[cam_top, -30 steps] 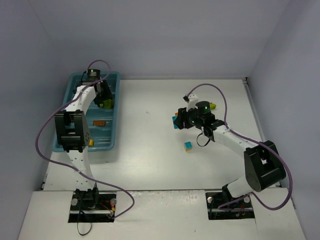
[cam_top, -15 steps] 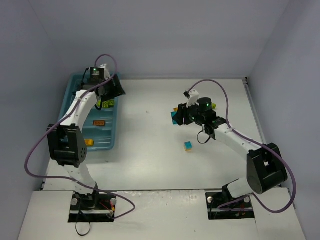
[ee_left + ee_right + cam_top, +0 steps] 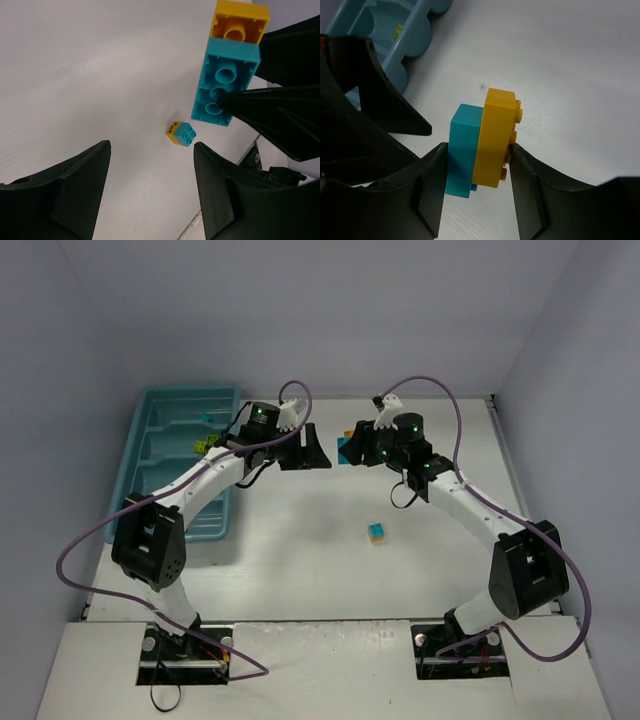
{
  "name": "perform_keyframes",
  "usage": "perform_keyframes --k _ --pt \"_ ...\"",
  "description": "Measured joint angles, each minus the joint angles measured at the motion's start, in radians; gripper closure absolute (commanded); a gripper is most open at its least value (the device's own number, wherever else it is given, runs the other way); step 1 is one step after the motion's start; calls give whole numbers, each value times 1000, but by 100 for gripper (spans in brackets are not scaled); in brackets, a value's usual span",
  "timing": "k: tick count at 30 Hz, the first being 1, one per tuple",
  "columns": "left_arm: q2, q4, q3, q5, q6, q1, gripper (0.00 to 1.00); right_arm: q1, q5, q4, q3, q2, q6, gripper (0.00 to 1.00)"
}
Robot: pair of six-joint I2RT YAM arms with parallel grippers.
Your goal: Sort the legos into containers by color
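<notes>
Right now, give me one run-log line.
left gripper: open, empty | right gripper: shut on cyan-yellow brick pair | small cyan-yellow brick: loose on table

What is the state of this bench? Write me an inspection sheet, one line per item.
Surface: white tabletop, matte.
Job's things: joined cyan and yellow plastic bricks held above the table; small cyan-and-yellow studded brick loose on the table; teal-blue plastic tray at the left, with lime-green bricks inside.
Clutter: nothing seen.
Grippers: right pincer shut on the joined bricks; left pincer open and empty, close beside them.
Cables: purple cables looping off both arms, none lying on a brick.
Surroundings: plain grey walls on three sides.
</notes>
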State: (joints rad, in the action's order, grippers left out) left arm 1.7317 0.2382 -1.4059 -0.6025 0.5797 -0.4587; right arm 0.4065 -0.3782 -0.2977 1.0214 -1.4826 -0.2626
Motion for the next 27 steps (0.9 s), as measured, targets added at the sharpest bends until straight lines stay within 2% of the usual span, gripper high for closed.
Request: perform_keyframes --k 7,19,27 --pt "0 -49 6 -2 -19 -5 39 0 32 59 101 -51 -132 100" --pt "23 -199 6 -29 60 -18 39 0 79 117 106 -74 -270 100" --pt "75 -216 5 -18 88 -48 39 0 92 124 106 -74 -310 100"
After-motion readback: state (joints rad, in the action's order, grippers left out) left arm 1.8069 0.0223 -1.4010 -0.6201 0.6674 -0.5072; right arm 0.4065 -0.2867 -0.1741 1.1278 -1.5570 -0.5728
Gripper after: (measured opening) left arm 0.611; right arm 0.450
